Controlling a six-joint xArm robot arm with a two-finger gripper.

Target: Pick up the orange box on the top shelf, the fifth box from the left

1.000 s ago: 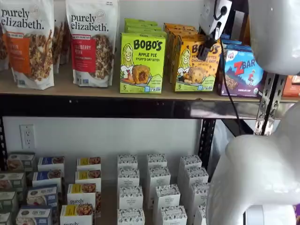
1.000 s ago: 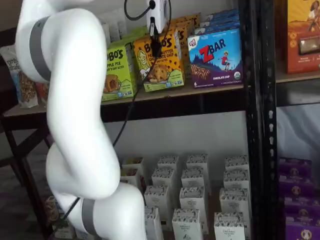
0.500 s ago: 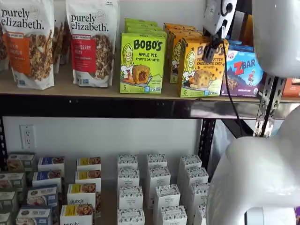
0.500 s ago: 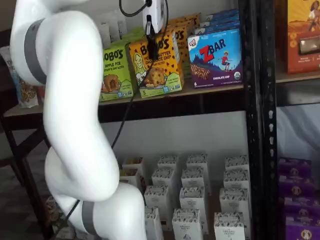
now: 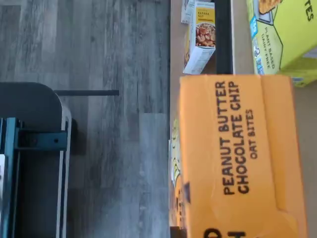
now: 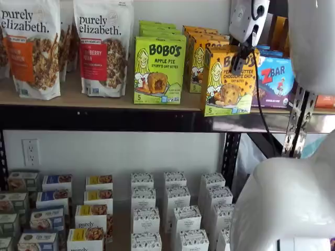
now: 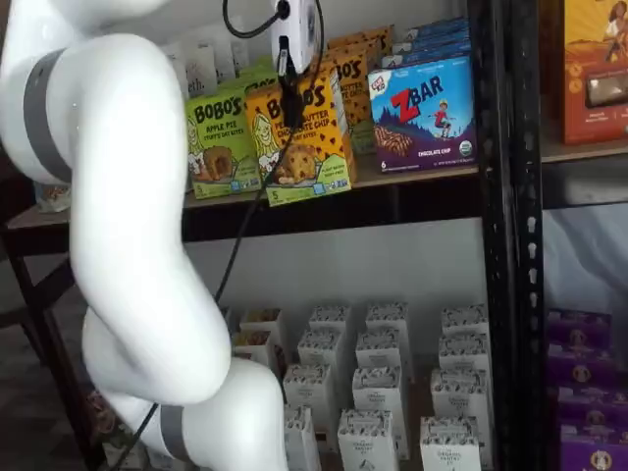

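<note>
The gripper (image 6: pixel 239 61) holds the orange box (image 6: pixel 229 81) by its top, out over the top shelf's (image 6: pixel 104 99) front edge, open room below.

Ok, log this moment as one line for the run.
phase: pulling out | fingers: shut on orange Bobo's box | box: overhanging top shelf front edge

Gripper (image 6: pixel 238 58) clamped on orange box (image 6: pixel 226 83), black fingers at its top edge, cable beside. Box tilted, its bottom over black front rail of top shelf (image 6: pixel 104 99). Lime-green Apple Pie box (image 6: pixel 158 69) stands just left, apart. Blue ZBar box (image 6: pixel 275 78) behind, right. Granola bags (image 6: pixel 102 47) far left. Small white boxes (image 6: pixel 175 209) on lower level.
</note>
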